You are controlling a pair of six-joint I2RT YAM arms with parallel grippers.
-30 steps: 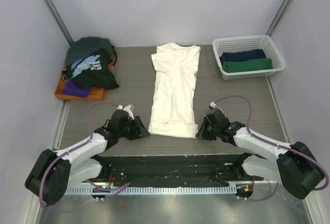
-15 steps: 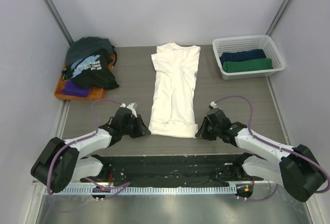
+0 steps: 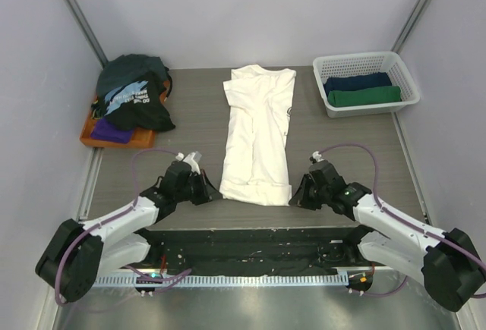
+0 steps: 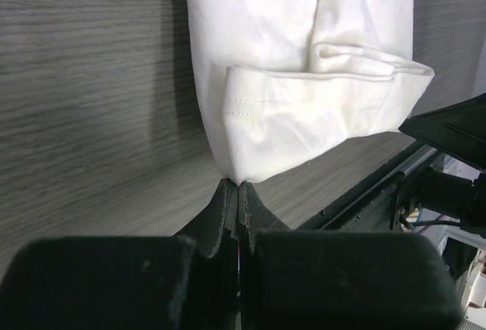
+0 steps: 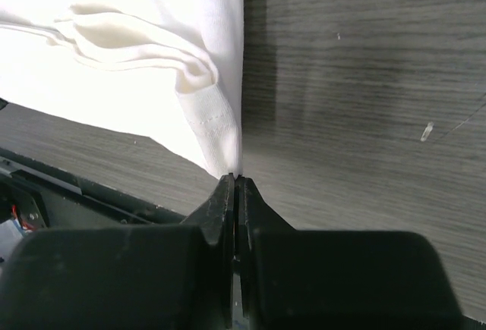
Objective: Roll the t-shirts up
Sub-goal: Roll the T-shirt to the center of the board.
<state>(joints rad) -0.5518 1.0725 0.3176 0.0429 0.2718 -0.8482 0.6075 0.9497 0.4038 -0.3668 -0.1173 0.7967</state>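
The cream-white t-shirt (image 3: 257, 134) lies flat in the middle of the worktop (image 3: 190, 110). It is folded into a long strip. Its neck points to the far edge and its bottom hem lies close to the near edge. In the left wrist view the hem (image 4: 304, 106) is turned up once, in a small fold.

The left fingers (image 3: 206, 191) are at the near left corner of the hem. They are pressed tight together and pinch that corner of the shirt. The right fingers (image 3: 298, 197) are at the near right corner. They are pressed tight together too and pinch the cloth there.

In the far left corner of the worktop sits an orange tray (image 3: 93, 139) with a heap of shirts on it. A black t-shirt (image 3: 140, 102) with pale blue print is on top. A dark teal t-shirt (image 3: 135, 66) is behind it and a purple t-shirt (image 3: 112, 131) peeks out at the front.

In the far right corner stands a white basket (image 3: 372, 107). Inside it lie a navy t-shirt (image 3: 357, 82) and a green t-shirt (image 3: 363, 96), side by side, each rolled up.
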